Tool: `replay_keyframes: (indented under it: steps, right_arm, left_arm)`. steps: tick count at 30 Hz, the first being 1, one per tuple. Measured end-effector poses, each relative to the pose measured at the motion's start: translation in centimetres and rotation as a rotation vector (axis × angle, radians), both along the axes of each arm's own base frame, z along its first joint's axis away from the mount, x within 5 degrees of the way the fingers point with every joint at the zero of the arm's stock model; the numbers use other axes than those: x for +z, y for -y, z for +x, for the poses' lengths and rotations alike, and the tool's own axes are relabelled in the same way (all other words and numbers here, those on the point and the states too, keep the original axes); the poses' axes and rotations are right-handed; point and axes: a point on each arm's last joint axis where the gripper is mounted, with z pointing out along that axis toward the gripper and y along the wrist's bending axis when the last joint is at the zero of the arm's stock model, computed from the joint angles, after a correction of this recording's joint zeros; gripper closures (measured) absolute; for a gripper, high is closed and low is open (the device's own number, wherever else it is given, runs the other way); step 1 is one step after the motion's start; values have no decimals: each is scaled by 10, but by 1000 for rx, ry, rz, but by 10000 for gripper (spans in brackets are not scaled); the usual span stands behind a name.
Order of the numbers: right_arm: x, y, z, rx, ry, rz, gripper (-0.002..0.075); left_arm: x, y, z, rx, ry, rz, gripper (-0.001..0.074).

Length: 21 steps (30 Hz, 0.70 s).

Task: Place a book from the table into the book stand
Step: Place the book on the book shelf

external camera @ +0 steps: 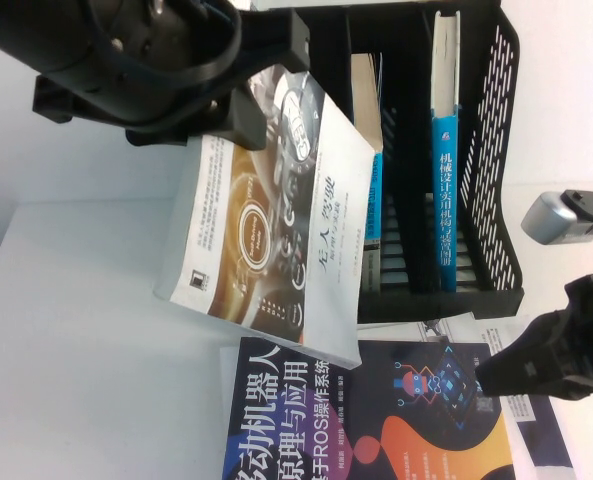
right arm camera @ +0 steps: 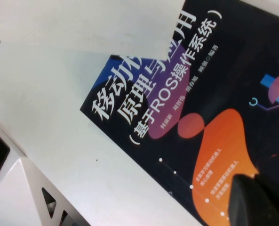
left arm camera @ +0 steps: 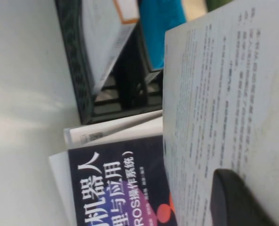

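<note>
My left gripper (external camera: 238, 118) is shut on the top edge of the book (external camera: 276, 220) and holds it tilted in the air, just left of the black book stand (external camera: 486, 150). The cover is white with a black title and a grey-brown dashboard picture. In the left wrist view one dark finger (left arm camera: 238, 202) presses on the book's printed white back (left arm camera: 224, 94), with the book stand (left arm camera: 78, 61) beyond. My right gripper (external camera: 491, 375) hovers low over the dark navy book (external camera: 376, 420), apart from the held book. Its fingers (right arm camera: 261, 202) look pressed together and hold nothing.
Two blue-spined books (external camera: 444, 180) stand in the stand's slots. The dark navy book with orange shapes (right arm camera: 200, 94) lies on the white table (external camera: 76, 350) in front of the stand, on top of other white books (left arm camera: 111, 132). The table's left side is bare.
</note>
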Motion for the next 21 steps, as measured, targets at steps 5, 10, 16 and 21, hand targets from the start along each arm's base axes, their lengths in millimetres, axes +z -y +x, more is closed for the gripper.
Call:
replay_keyframes:
  steps: [5, 10, 16, 21]
  right_arm:
    - [0, 0, 1, -6, 3, 0, 729]
    - [0, 0, 1, -6, 2, 0, 729]
    - [0, 0, 1, -7, 2, -3, 729]
    - [0, 0, 1, -7, 2, -4, 729]
  left_arm:
    - [16, -12, -17, 3, 53, -29, 634]
    - [20, -18, -20, 17, 81, -19, 634]
    - [13, -12, -11, 16, 60, 0, 634]
    - [0, -4, 5, 27, 39, 53, 634]
